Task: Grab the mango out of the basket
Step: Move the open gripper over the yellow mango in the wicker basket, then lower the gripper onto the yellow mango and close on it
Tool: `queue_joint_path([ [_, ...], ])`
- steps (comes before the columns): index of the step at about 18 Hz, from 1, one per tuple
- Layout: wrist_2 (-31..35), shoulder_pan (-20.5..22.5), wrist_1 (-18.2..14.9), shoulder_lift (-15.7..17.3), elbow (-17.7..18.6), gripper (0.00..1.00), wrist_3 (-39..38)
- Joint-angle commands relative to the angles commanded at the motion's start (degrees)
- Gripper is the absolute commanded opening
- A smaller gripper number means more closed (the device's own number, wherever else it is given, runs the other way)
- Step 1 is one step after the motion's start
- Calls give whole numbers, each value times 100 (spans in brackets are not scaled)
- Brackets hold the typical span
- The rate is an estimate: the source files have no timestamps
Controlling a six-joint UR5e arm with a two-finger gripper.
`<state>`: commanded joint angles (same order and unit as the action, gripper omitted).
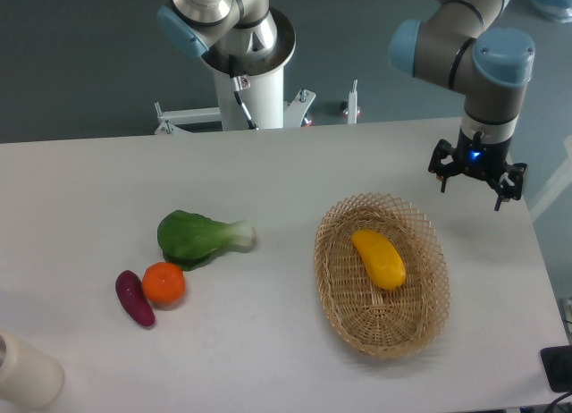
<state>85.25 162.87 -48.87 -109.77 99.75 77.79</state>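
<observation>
- Fixed camera: the white tabletop [268,341] carries a shallow oval wicker basket [420,319] with an open lattice rim, lying right of the middle.
- The mango [379,258], smooth, yellow and slightly curved, lies inside the basket, in its upper half, resting on the woven floor and slanting from upper left to lower right.
- The gripper [476,179] hangs from the grey and blue arm above the right rear part of the tabletop, up and to the right of the basket and apart from it; a small blue light glows on it. Its jaws stand spread, with nothing between them.
- Well left of the basket lies a green leafy vegetable, a bok choy [198,236], its pale stem end pointing right.
- Just below it sits a round orange fruit [164,283], touching a dark purple eggplant [134,299] on its left.
- A cream cylindrical object [27,370] shows at the lower left corner, partly cut off.
- A black object [558,368] sits at the lower right edge.
- No brand, label or readable writing shows on anything.
</observation>
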Motion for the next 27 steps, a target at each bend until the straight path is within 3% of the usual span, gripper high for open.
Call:
queue_joint_path([
  [15,44,-1028,-44,-325,79,100,-1818],
  [27,377,-1266,9,-703,35,100,-2927],
])
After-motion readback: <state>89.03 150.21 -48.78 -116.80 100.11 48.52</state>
